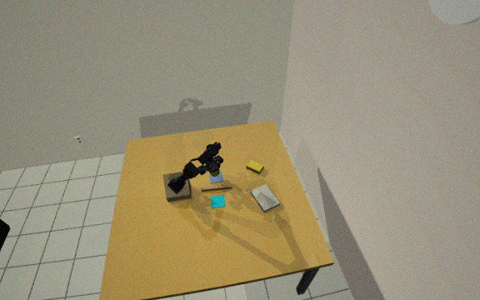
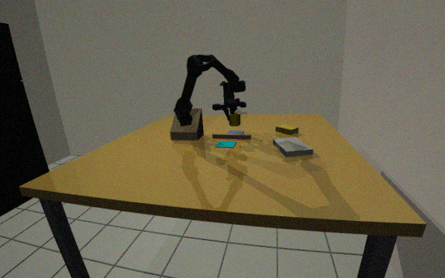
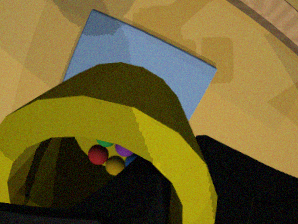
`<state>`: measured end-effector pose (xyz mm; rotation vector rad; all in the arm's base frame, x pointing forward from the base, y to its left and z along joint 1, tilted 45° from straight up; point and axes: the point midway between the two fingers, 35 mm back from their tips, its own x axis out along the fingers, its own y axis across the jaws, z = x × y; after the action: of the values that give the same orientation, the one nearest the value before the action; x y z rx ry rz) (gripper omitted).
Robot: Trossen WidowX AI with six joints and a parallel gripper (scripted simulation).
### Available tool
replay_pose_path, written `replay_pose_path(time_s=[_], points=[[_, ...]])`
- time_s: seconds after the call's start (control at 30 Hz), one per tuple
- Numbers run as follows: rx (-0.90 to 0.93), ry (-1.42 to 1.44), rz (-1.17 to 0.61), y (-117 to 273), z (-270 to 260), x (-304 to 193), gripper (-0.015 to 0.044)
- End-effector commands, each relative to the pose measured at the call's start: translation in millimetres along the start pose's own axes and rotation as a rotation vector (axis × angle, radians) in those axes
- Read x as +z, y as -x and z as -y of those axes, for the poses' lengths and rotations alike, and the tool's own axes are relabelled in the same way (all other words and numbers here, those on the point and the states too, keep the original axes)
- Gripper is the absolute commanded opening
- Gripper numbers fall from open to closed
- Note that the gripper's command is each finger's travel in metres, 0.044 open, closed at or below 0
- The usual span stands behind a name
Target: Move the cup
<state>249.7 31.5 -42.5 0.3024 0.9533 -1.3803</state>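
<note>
One wall of the yellow cup (image 3: 127, 136) is pinched between the jaws of the gripper (image 2: 231, 110), which is clenched on the rim from above: in the wrist view one dark finger (image 3: 133, 203) sits inside the cup and the other outside its wall. The cup appears lifted off the light-blue pad (image 3: 143, 56), hanging just above and behind it in the exterior view (image 2: 234, 119); whether its base has fully cleared the pad I cannot tell. It looks tilted in the wrist view (camera angle may account for part of that). Several marbles (image 3: 107, 157) sit at the bottom, red, yellow and others partly hidden by the finger.

Landmark: the light-blue pad. The brown strip (image 2: 231, 136) lies just in front of it, and the turquoise pad (image 2: 225, 144), judged to be the target, lies just beyond the strip. Well off to the side are a grey block (image 2: 293, 147) and a yellow block (image 2: 287, 129), neither in the likely path. All of it rests on the wooden table (image 2: 168, 185).

Risks, as judgement:
- A one-wall pinch gives little resistance to rotation; a quick swing could let the cup pivot in the grip and tip marbles out.
- Low carry height: the base could clip the brown strip on the way across and jolt the load.
- Slip: if the grip is marginal, the cup could drop short of the turquoise pad.
- Releasing before the base sits flat could topple it.
</note>
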Motion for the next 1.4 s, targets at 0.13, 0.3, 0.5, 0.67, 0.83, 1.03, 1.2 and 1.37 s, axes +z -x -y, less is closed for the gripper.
replay_pose_path(time_s=[0.13, 0.3, 0.5, 0.67, 0.83, 1.03, 1.2, 1.37], points=[[0.002, 0.001, 0.0, 0, 0, 1, 0.0], [0.002, 0.0, -0.001, 0, 4, 7, 0.0], [0.001, -0.001, -0.001, 0, 11, 17, 0.0], [0.001, -0.001, -0.002, 1, 16, 25, 0.0], [0.001, -0.001, -0.002, 1, 21, 34, 0.0], [0.0, -0.002, -0.002, 1, 27, 44, 0.0], [0.0, -0.002, -0.002, 1, 33, 52, 0.0], [0.0, -0.002, -0.001, 1, 38, 60, 0.0]])
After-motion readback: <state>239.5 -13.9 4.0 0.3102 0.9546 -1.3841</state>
